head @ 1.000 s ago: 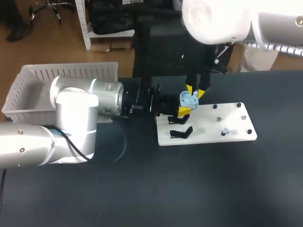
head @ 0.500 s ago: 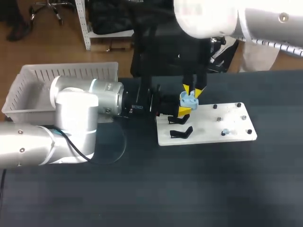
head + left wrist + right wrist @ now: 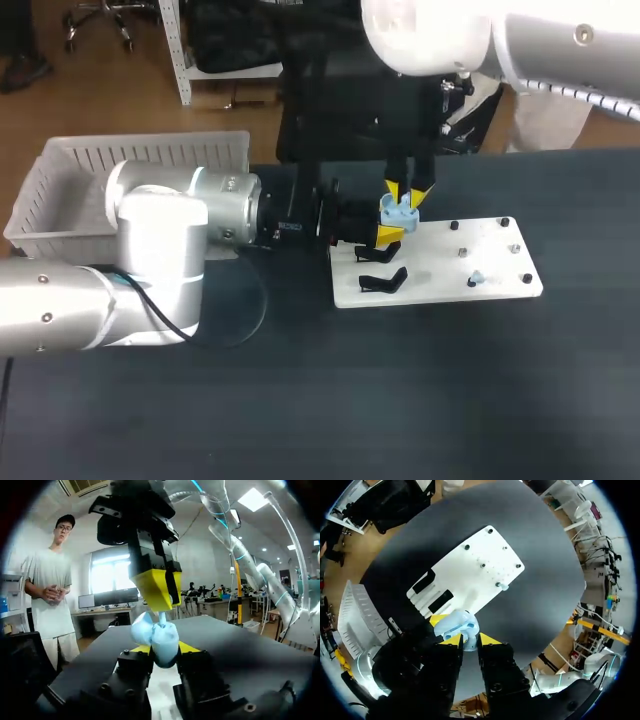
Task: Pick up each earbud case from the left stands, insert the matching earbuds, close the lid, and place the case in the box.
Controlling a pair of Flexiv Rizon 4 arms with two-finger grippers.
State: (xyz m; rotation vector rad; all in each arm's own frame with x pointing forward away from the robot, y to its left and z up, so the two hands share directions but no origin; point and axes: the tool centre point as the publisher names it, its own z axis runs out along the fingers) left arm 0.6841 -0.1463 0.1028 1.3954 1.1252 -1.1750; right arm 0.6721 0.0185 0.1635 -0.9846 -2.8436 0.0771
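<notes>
Pale-blue plastic earbud case (image 3: 397, 212), lid open, is clenched in the left pincer (image 3: 388, 234) above the left end of the white stand board (image 3: 440, 285) on the black table (image 3: 400, 400). Directly over it, the right pincer (image 3: 407, 192) pinches a pale-blue earbud (image 3: 162, 618) at the case's mouth. Farther right, a second earbud (image 3: 478, 277) rests on the board.

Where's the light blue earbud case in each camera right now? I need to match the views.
Head view: earbud case in the left gripper, over the white board's rear left edge.
Left wrist view: case clamped between its own fingers; a sliver of board below.
Right wrist view: case just ahead of the right gripper, which pinches an earbud, at the board's edge.
Shared landmark: the white board.
</notes>
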